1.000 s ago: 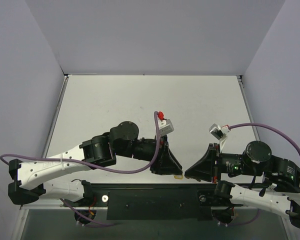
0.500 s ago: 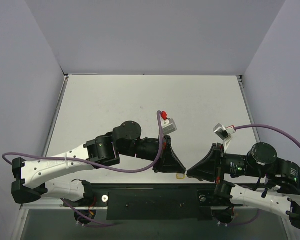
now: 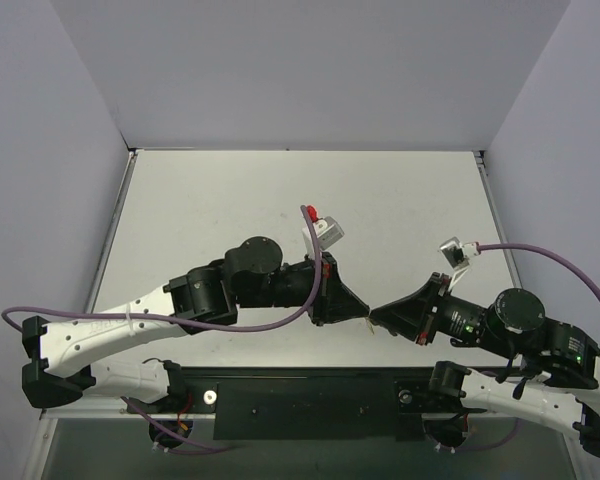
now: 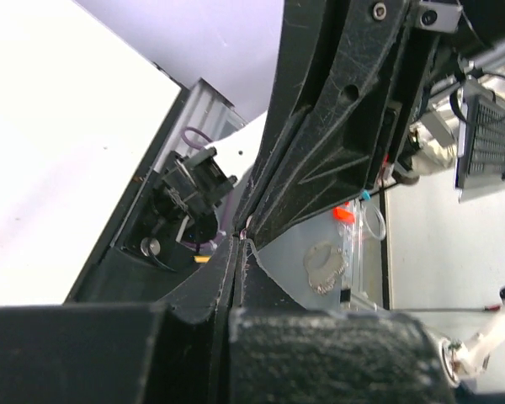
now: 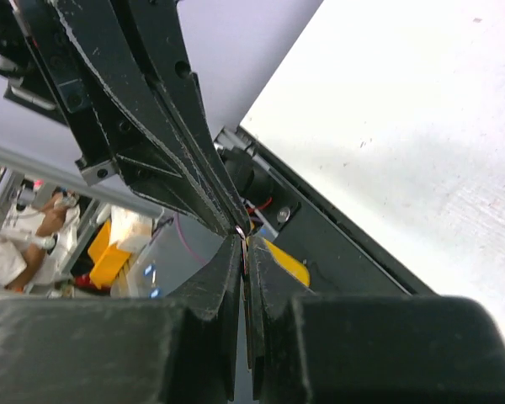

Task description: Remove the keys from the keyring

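At the very tips, the left claw is shut tight. Its two fingers press flat on each other with no gap. Nose to nose with it is the right claw, and that one is shut tight too. Right where the two noses meet sits a tiny pale speck. I think that is the keyring with the key on it. It is too small to tell which bit is which, or which claw pinches which part. Both claws hang in the air over the table, near its front edge and just behind the black bar.

Lots could go wrong from here. The thing is so little that each claw can only pinch a sliver of it. If the claws pull apart and one pinch slips, the key and the keyring stay stuck together on the other claw, and nothing comes off. If both pinches slip, the whole thing drops. It could bounce off the front edge and land down by the black bar, where it is hard to pick up. If the claws pull crooked, the key could twist and jam in the loop. A hard tug could bend the loop. The fat fingers also hide part of the speck from both wrist views, so a slip would be hard to spot.
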`<state>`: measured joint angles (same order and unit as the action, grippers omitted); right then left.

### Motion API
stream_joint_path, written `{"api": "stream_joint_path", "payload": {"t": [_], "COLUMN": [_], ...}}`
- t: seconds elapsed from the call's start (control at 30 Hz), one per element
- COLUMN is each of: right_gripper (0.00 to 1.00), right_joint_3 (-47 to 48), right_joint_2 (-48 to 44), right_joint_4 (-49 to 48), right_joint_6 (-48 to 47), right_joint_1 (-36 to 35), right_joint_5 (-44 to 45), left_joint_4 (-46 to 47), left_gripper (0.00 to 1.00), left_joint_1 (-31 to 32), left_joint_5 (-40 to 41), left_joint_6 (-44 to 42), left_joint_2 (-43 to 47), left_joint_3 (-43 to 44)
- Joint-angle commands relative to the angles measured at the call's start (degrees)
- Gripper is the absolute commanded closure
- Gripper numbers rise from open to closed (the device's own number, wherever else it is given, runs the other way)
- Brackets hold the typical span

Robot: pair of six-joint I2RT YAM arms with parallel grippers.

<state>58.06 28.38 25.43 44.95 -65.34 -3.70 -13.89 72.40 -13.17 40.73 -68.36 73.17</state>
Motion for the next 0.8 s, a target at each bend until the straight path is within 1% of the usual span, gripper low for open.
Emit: {"api": "stream_joint_path", "payload": {"t": [0.0, 0.17, 0.37, 0.53, 0.77], "right_gripper": [1.0, 1.0, 1.0, 1.0, 1.0], "right_joint_3": [-0.5, 1.43, 4.07, 4.52, 4.16], "right_joint_2": [2.82, 4.57, 7.04, 6.78, 6.42], "right_joint_4": [-7.76, -9.61, -10.4, -11.19, -12.42], "right_joint_6": [0.84, 0.23, -0.56, -0.22, 0.67], "right_joint_1": [0.04, 0.13, 0.13, 0.04, 0.04], "right_joint_5": [10.47, 13.98, 14.69, 16.18, 16.36], "left_joint_4": [3.78, 3.26, 2.46, 1.41, 3.52], "left_gripper": [1.0, 1.0, 1.0, 1.0, 1.0], "left_joint_1": [0.99, 0.37, -0.68, -1.03, -1.3], "left_joint_5": [2.79, 4.82, 7.1, 10.35, 11.15], "left_joint_6": [2.69, 3.3, 4.44, 6.2, 8.31], "left_joint_2": [-0.2, -0.11, 0.33, 1.21, 2.17], "left_joint_3": [5.23, 6.46, 7.87, 8.22, 6.56]}}
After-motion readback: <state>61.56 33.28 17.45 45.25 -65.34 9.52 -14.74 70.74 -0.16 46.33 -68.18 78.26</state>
